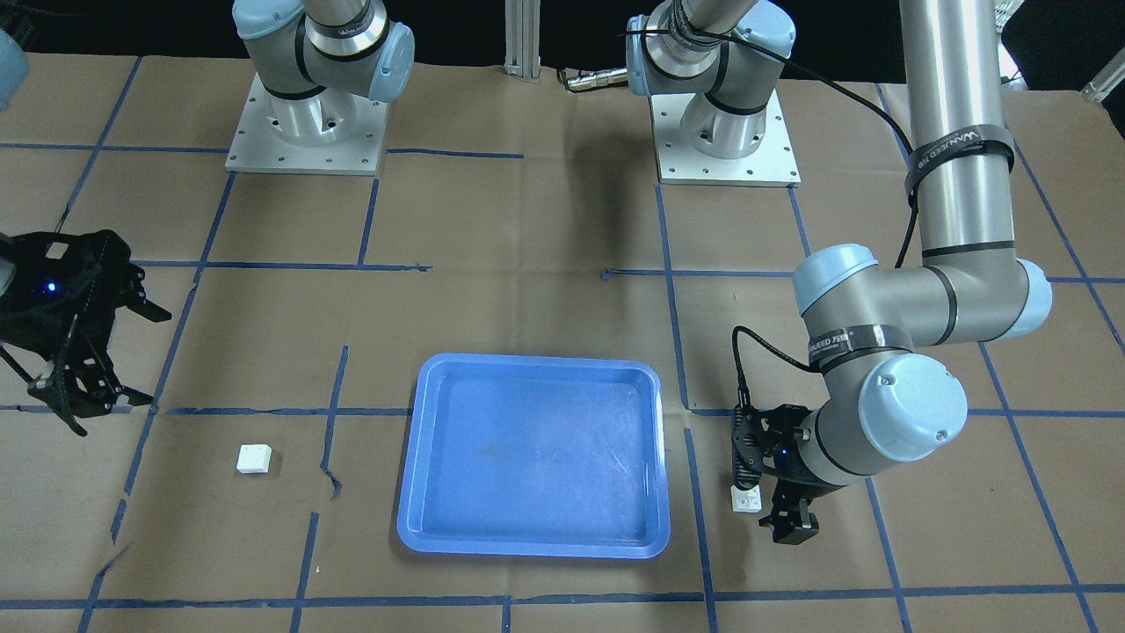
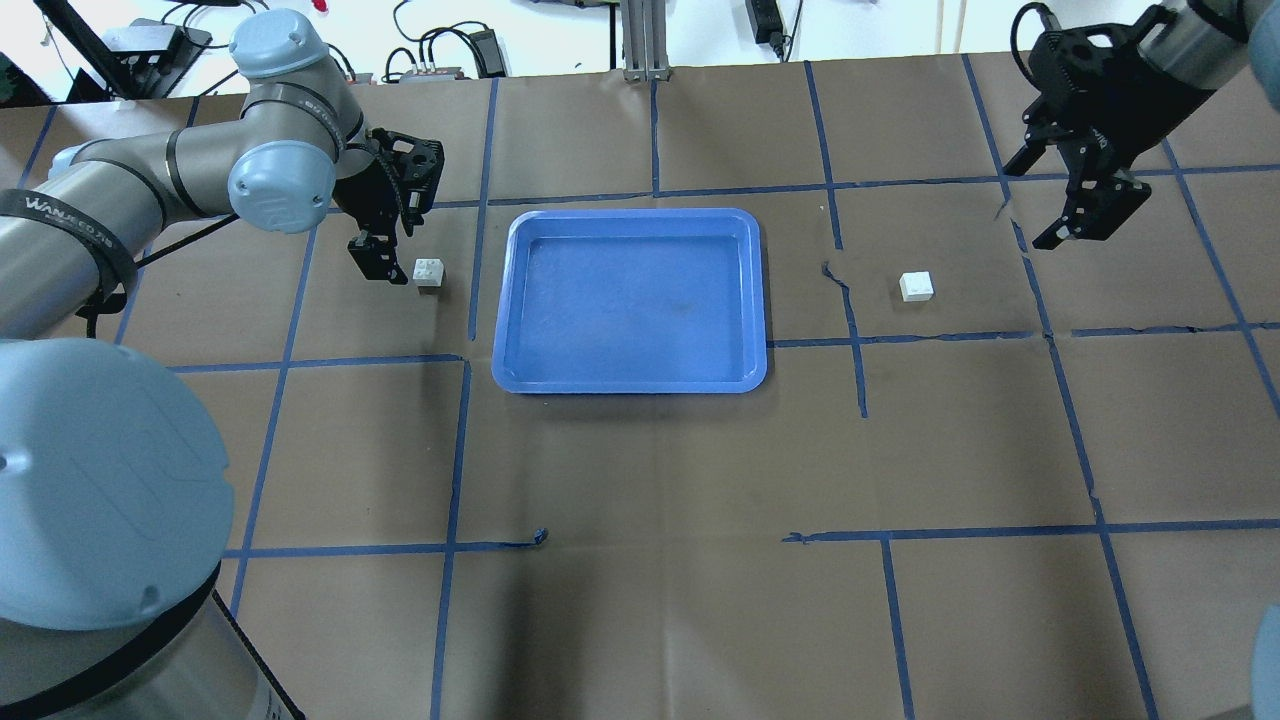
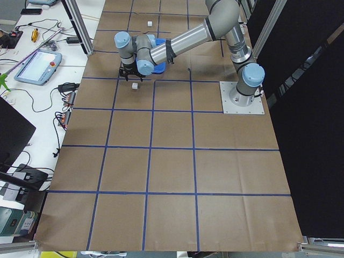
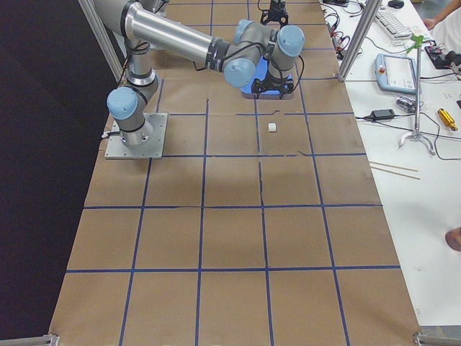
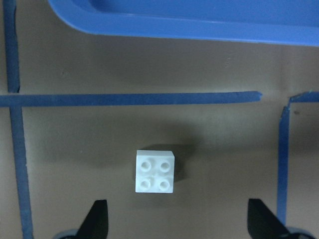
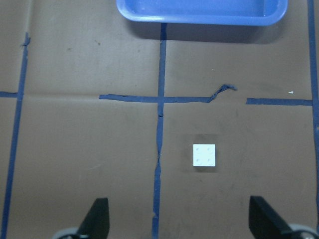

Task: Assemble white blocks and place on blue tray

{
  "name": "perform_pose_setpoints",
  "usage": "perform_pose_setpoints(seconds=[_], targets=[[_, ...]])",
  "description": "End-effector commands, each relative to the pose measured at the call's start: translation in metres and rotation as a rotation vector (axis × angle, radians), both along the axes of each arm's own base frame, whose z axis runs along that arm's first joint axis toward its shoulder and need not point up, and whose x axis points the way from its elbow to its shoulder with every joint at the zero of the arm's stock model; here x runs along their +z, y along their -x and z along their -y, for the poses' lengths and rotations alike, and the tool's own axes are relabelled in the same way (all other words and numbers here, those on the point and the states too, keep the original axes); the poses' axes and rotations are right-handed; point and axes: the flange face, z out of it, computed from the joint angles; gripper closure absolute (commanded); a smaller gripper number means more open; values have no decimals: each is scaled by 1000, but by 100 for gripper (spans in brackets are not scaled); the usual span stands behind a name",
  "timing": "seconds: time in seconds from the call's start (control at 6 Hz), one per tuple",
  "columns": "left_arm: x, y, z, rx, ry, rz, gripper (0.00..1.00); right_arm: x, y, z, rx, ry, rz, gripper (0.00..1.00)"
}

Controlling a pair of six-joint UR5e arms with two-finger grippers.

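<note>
One white block lies on the paper just left of the blue tray. My left gripper is open and empty beside it. In the left wrist view the block sits studs up, just ahead of the spread fingertips, left of centre. The other white block lies right of the tray. My right gripper is open and empty, higher and to the far right of that block. In the right wrist view this block lies well ahead of the gripper.
The table is covered in brown paper with a grid of blue tape. The tray holds nothing. The arm bases stand on the robot's side. A desk with cables and a pendant runs along the far edge.
</note>
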Motion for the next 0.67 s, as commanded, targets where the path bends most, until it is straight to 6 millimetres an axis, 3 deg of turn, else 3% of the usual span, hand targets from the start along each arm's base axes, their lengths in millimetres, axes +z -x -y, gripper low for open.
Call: perform_pose_setpoints(seconds=[0.0, 0.33, 0.5], targets=[[-16, 1, 8, -67, 31, -14, 4, -85, -1, 17, 41, 46, 78, 0], [-29, 3, 5, -70, 19, -34, 3, -138, -3, 18, 20, 90, 140, 0], [-38, 3, 5, -70, 15, -33, 3, -166, 9, 24, 8, 93, 142, 0]])
